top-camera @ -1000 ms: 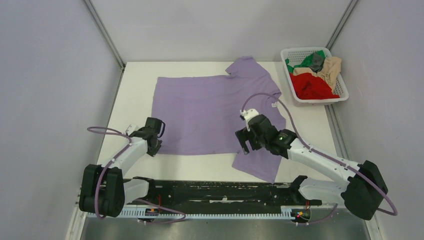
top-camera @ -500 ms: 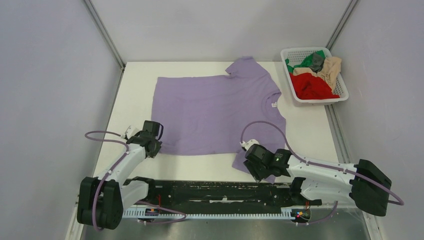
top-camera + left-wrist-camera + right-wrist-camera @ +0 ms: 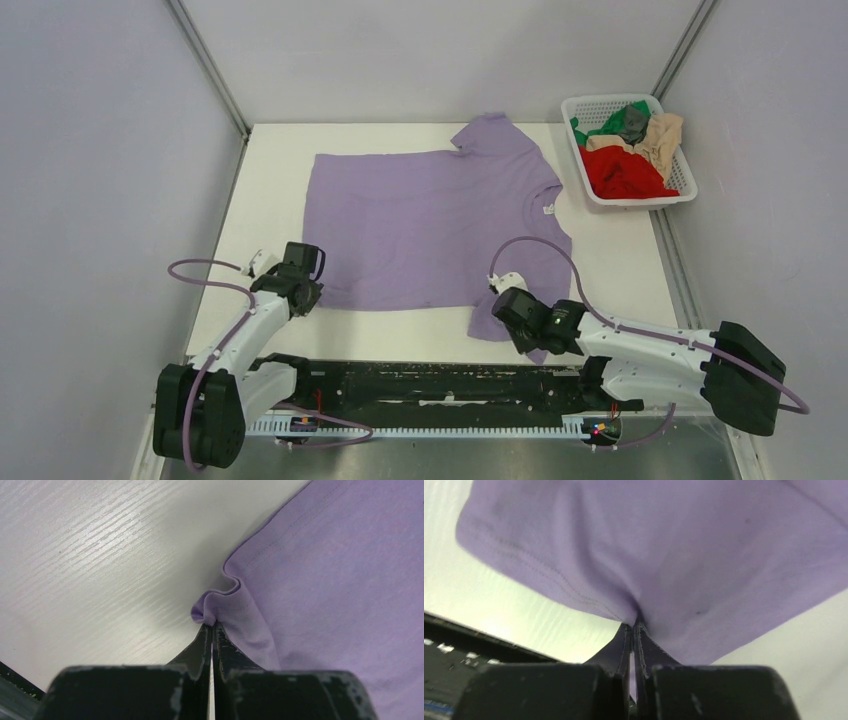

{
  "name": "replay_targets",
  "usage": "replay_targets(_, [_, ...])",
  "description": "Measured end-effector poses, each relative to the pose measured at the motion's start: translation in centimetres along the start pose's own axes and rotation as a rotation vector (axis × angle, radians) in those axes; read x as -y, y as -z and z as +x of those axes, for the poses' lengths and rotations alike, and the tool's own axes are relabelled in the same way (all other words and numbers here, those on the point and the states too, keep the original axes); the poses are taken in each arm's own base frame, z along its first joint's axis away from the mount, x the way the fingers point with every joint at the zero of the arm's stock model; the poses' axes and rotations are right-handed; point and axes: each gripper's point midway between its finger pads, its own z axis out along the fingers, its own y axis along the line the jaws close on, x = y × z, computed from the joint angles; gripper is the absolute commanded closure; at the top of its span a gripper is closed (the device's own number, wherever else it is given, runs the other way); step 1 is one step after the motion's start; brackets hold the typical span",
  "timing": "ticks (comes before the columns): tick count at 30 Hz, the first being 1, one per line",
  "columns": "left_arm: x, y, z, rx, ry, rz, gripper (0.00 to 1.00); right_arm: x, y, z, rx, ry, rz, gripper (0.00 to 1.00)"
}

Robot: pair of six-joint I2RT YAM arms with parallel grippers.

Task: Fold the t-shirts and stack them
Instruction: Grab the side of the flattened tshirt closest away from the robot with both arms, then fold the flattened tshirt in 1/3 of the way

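A white table [image 3: 270, 180] between pale walls is seen, and on it two arms, two pincers, one spread t-shirt and one basket are counted.

The left pincer [image 3: 212, 626] is pressed together on a corner of the purple t-shirt [image 3: 420, 225]. A small fold of cloth is pinched between its tips, and the hem is bent into a wave just behind them. In the top view this left pincer [image 3: 305, 297] is placed at the near left corner of the shirt, low on the table. The left arm [image 3: 235, 335] is stretched forward from its base, with the forearm sloped down.

The right pincer [image 3: 634, 622] is also clamped together, on the edge of the near sleeve, which is gathered at its tips. From above, the right pincer [image 3: 512, 318] is found at the near right part of the shirt. The right arm [image 3: 650, 340] is laid low and reaches to the left.

The shirt is spread flat on the middle of the table, with the collar to the right. The white basket [image 3: 640, 203] stands at the far right corner, apart from the shirt, and crumpled clothes [image 3: 622, 170] in red, green, beige and grey are held in it.
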Motion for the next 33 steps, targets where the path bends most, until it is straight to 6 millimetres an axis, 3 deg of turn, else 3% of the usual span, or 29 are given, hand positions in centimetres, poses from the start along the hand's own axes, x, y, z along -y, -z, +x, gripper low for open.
replay_targets(6, [0.1,0.1,-0.1,0.004,-0.021,0.009,0.98,3.2,0.0,-1.6,0.083,-0.014,0.165,1.0])
replay_targets(10, [0.7,0.3,-0.6,0.013,-0.034,0.023,0.98,5.0,1.1,-4.4,0.184,-0.011,0.275,1.0])
replay_targets(14, [2.4,0.6,-1.6,0.023,-0.034,0.041,0.98,6.3,2.3,-8.1,0.291,-0.037,0.358,1.0])
replay_targets(24, [6.8,0.0,-4.4,0.073,-0.035,0.036,0.98,11.8,3.4,-16.4,0.432,-0.136,0.512,1.0])
replay_targets(33, [12.0,-1.1,-7.5,0.123,-0.019,0.032,0.98,14.8,2.0,-21.9,0.429,-0.115,0.553,1.0])
